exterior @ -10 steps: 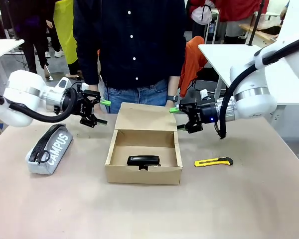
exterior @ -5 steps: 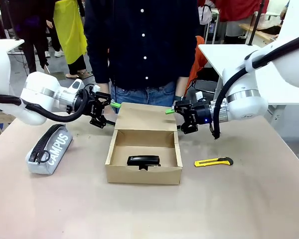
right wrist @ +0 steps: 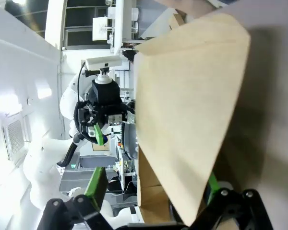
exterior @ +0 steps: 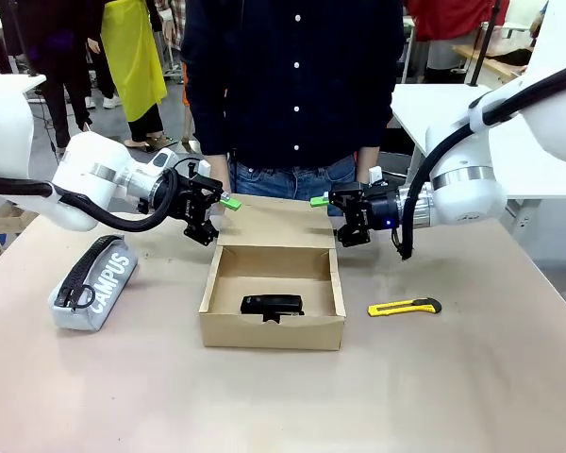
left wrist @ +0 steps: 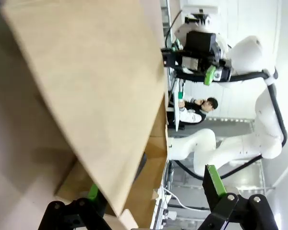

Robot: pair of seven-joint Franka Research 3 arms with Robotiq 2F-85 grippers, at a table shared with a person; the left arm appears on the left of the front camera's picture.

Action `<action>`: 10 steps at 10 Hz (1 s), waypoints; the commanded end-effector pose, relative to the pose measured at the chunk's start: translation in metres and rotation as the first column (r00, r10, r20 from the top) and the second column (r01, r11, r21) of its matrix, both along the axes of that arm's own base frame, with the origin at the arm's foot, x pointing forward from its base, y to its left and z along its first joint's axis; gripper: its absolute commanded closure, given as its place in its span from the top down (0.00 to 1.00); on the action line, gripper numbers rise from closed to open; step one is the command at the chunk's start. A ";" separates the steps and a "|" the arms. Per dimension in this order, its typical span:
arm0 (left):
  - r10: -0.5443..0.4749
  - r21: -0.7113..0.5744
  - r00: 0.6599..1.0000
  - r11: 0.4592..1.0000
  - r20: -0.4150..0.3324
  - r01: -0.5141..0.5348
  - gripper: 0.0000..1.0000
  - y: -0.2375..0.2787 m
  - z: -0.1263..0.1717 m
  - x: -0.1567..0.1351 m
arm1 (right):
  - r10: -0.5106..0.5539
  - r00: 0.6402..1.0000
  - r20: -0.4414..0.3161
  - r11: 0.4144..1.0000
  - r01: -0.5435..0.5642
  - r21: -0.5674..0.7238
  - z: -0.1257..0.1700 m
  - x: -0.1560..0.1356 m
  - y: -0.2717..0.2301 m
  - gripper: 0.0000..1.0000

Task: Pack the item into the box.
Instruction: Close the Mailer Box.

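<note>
The stapler point(exterior: 272, 304) is in the box point(exterior: 272, 332), lying flat on the floor of it close to the front wall, lengthwise across. The flap lid point(exterior: 278, 222) leans back open at the far side, hinged along the back edge.

Both arms are at that flap. The left gripper point(exterior: 219, 220) is at its left corner and the right gripper point(exterior: 330, 220) is at its right corner, each reaching in sideways well above the desk point(exterior: 264, 406).

From the left wrist, the fingers point(left wrist: 213, 181) are spread wide and the cardboard corner sits in the gap between them, partly covering one green pad. Nothing is pinched. The right wrist shows the same: fingers point(right wrist: 95, 186) wide apart, with the flap's corner between them. I can't tell whether a pad actually touches the cardboard on either side.

Out on the desk, the yellow utility knife point(exterior: 404, 307) lies just right of the box, clear of it. The grey CAMPUS pouch point(exterior: 96, 276) sits well off to the left. A person point(exterior: 292, 85) in a dark buttoned shirt stands at the far edge, right behind the flap.
</note>
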State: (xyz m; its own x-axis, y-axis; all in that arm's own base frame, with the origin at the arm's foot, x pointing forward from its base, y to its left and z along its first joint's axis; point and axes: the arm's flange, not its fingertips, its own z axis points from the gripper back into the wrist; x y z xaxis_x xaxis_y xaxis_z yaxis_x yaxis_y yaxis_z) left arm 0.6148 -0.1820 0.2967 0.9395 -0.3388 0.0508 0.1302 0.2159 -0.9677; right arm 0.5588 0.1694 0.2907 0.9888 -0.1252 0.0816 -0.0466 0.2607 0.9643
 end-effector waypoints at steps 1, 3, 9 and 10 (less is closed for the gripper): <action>-0.060 -0.015 0.995 0.998 0.080 0.062 1.00 -0.003 0.019 -0.012 | -0.010 0.995 0.097 0.999 0.006 0.035 0.012 -0.018 -0.004 1.00; -0.040 0.002 0.985 0.999 0.168 0.040 1.00 -0.008 0.031 -0.025 | -0.004 0.989 0.149 1.000 0.000 0.026 0.020 -0.025 -0.004 1.00; 0.007 -0.058 0.962 0.998 0.273 0.009 1.00 -0.013 0.045 -0.049 | -0.016 0.950 0.312 0.998 -0.005 0.064 0.023 -0.037 -0.004 1.00; 0.019 -0.077 0.973 0.997 0.231 -0.001 1.00 -0.012 0.045 -0.047 | 0.044 0.964 0.262 0.999 -0.044 -0.006 0.026 -0.026 -0.004 1.00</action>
